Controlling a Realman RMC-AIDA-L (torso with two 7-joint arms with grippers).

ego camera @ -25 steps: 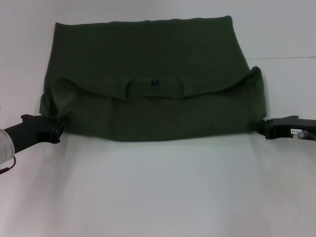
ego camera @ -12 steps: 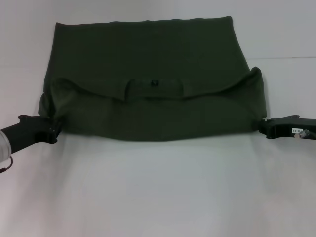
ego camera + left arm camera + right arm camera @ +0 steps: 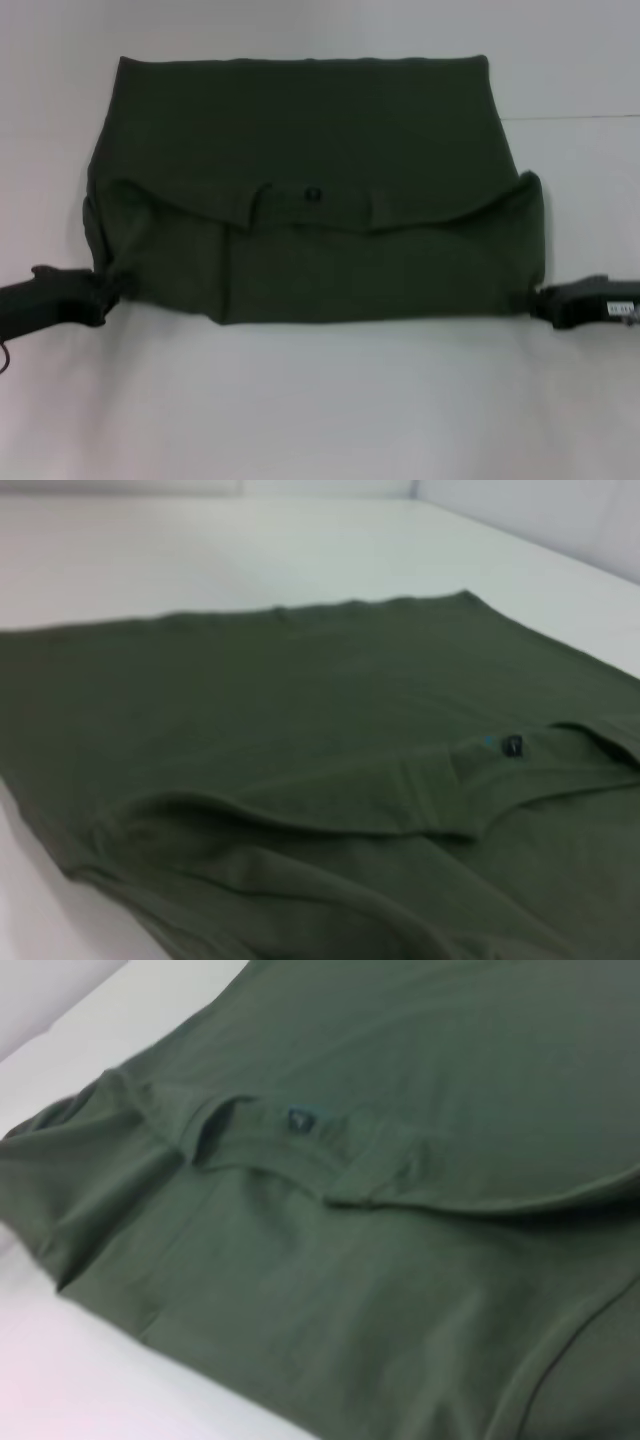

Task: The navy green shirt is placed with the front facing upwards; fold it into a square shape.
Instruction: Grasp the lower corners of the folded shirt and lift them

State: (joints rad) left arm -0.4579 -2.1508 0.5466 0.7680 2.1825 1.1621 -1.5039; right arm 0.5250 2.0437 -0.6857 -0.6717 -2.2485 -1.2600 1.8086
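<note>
Fingers of both grippers (image 3: pixel 108 290) (image 3: pixel 540 302) touch shirt (image 3: pixel 310 190) corners.

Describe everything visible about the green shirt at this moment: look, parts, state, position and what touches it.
The navy green shirt is dark olive, soft knit cloth, lying flat on the white table, folded across so the ribbed collar with its small black tag lies on top mid-garment. No lettering shows. The left gripper meets its near left corner, the right gripper its near right corner.
</note>
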